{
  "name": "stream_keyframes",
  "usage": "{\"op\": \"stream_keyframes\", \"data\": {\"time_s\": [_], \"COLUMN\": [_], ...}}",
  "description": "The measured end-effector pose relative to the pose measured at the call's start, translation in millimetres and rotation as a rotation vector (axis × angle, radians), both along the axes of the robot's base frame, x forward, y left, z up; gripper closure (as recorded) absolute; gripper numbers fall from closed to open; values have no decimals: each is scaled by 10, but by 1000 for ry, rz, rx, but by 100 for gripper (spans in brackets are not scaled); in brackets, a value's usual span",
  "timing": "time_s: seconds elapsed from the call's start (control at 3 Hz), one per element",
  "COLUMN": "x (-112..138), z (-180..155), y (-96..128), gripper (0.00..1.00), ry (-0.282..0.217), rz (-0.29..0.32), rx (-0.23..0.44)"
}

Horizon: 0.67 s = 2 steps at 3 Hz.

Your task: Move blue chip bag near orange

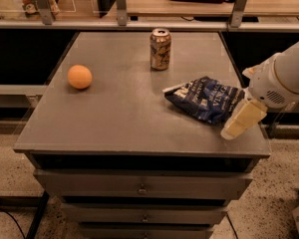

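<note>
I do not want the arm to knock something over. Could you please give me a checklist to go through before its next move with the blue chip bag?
1. Blue chip bag in view, lying on the right part of the table: ok.
2. Orange in view on the left part, apart from the other things: ok.
3. Gripper at the bag's right edge, near the front right corner; contact with the bag: cannot tell.
4. Drink can upright at the back, off the straight line from bag to orange: ok.
5. Bag near the orange: not ok, not yet done.
</note>
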State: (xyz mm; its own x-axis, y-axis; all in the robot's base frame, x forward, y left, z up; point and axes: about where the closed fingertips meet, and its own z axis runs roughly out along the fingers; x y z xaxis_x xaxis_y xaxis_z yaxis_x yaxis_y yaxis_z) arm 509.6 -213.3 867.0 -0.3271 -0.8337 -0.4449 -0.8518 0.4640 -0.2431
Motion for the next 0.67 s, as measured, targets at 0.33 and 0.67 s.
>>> {"op": "stream_keyframes", "data": {"time_s": [0.33,0.67], "x": [62,107], "z": [-189,-283], "y": [3,51], "gripper": [16,39], "ry": [6,9], "rz": [-17,-20], "rx": [31,52]}}
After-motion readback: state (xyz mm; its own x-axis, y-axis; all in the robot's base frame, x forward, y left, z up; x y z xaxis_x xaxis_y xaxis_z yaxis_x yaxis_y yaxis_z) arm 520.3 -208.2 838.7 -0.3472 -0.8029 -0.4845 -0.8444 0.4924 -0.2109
